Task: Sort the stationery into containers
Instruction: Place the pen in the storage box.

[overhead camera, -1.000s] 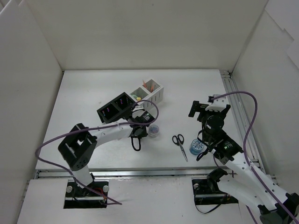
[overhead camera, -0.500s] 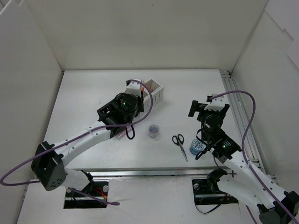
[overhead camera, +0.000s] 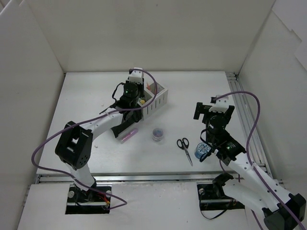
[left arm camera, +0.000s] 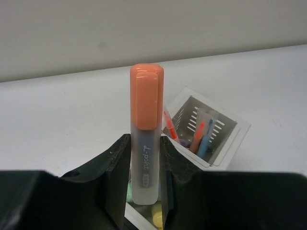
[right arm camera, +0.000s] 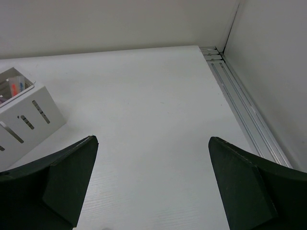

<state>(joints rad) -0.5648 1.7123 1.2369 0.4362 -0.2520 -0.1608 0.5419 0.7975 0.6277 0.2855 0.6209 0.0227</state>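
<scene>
My left gripper (overhead camera: 139, 99) is shut on an orange-capped highlighter (left arm camera: 146, 96), held upright over the white compartments (overhead camera: 160, 97) of the organiser. In the left wrist view the nearer compartment (left arm camera: 144, 213), below the highlighter, holds a pale green and a yellow item. The farther one (left arm camera: 229, 139) holds orange and blue pens. My arm mostly hides the black compartments. A pink marker (overhead camera: 128, 136), the purple-lidded tub (overhead camera: 157, 133), the scissors (overhead camera: 183, 146) and the blue tape roll (overhead camera: 201, 151) lie on the table. My right gripper (overhead camera: 212, 111) is open and empty above the table.
White walls enclose the table on three sides. An aluminium rail (overhead camera: 245, 122) runs along the right edge and shows in the right wrist view (right arm camera: 244, 112). A white compartment (right arm camera: 26, 115) shows at the left of that view.
My left arm has swung from the table beside the purple-lidded tub back and up over the white compartments. The right arm has barely moved.
</scene>
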